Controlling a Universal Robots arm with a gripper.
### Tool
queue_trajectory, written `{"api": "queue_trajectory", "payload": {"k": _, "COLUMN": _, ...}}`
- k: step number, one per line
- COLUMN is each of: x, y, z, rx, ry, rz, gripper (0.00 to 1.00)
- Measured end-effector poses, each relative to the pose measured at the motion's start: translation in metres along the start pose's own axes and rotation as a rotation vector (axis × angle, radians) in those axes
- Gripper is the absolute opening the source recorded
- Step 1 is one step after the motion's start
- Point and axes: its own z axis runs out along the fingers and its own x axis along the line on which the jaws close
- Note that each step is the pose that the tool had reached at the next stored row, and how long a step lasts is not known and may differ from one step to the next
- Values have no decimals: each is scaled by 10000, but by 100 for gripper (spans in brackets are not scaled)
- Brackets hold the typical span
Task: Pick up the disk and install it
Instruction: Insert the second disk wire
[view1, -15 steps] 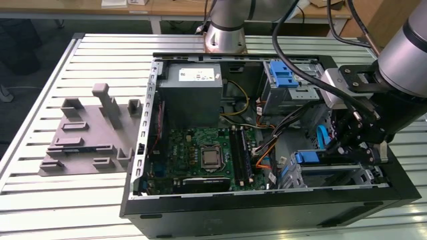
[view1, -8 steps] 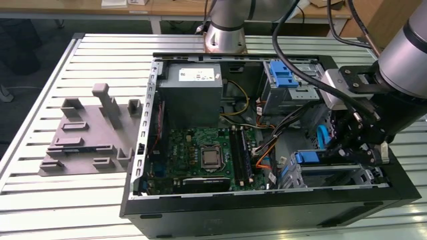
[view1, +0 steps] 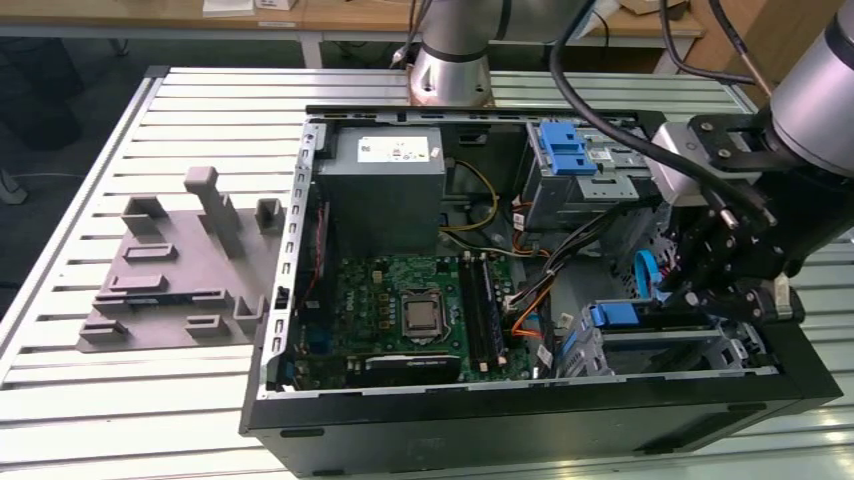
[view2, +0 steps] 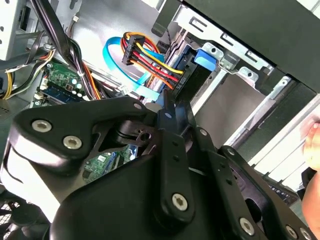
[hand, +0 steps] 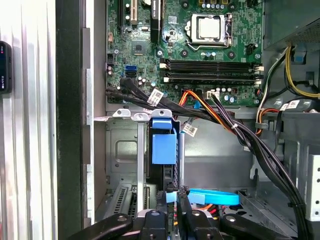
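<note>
Grey moulded fixture (view1: 180, 265) lies on the slatted table (view1: 80, 400) at the exterior view's left. Beside it an open computer case (view1: 534, 420) lies on its side. Inside, a grey power supply (view1: 387, 180) carries a white sticker (view1: 396, 150) (its print cannot be made out), and below that sits a green motherboard (view1: 400, 320).

At the exterior view's right, the disk (view1: 617, 316) stands on edge in the lower drive cage. It shows a dark body and a blue plastic carrier end.

The arm reaches down into the case from the right. The gripper (view1: 691, 298) has its fingers closed on the disk's near edge, as the first wrist view shows (hand: 175, 196).
</note>
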Motion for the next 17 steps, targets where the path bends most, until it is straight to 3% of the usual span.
{"api": "queue_trajectory", "payload": {"k": 5, "x": -2, "y": -1, "z": -42, "rx": 0, "ry": -2, "rz": 0, "gripper": 22}}
{"api": "queue_trajectory", "payload": {"k": 6, "x": -2, "y": -1, "z": -42, "rx": 0, "ry": -2, "rz": 0, "gripper": 15}}
{"api": "queue_trajectory", "payload": {"k": 8, "x": -3, "y": -1, "z": -43, "rx": 0, "ry": 0, "rz": 0, "gripper": 11}}
{"api": "queue_trajectory", "payload": {"k": 17, "x": -3, "y": -1, "z": -46, "rx": 0, "ry": 0, "rz": 0, "gripper": 11}}
